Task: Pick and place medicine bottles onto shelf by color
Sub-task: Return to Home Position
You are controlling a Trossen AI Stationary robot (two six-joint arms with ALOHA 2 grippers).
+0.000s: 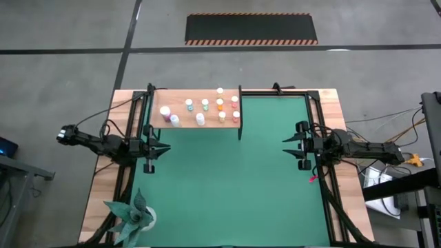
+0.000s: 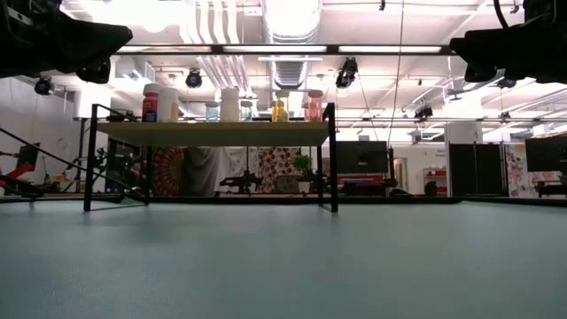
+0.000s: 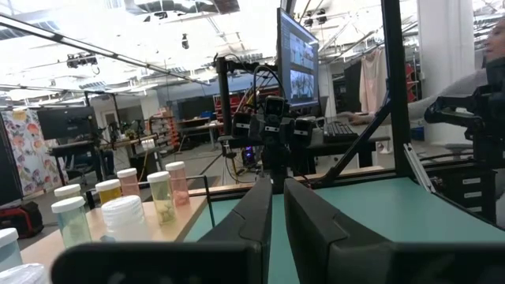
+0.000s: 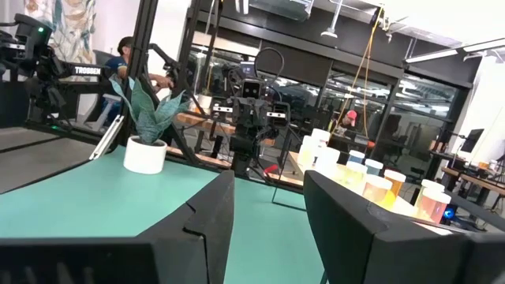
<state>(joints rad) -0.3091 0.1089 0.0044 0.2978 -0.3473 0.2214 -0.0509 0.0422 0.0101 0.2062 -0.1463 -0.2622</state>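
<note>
- Upper centre of the overhead view: all visible medicine bottles [image 1: 204, 104] stand on the shelf [image 1: 182, 96], loosely grouped by colour (sorting looks finished).
- Left gripper [image 1: 164, 147], mid-left, nearly closed, empty.
- Right gripper [image 1: 286, 146], mid-right, partly open, empty.

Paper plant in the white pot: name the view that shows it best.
The right wrist view: the paper plant stands side-on, with its green leaves and white pot both plain. The high view shows the plant only from above, at the picture's lower left. The low and left wrist views do not show it.
</note>
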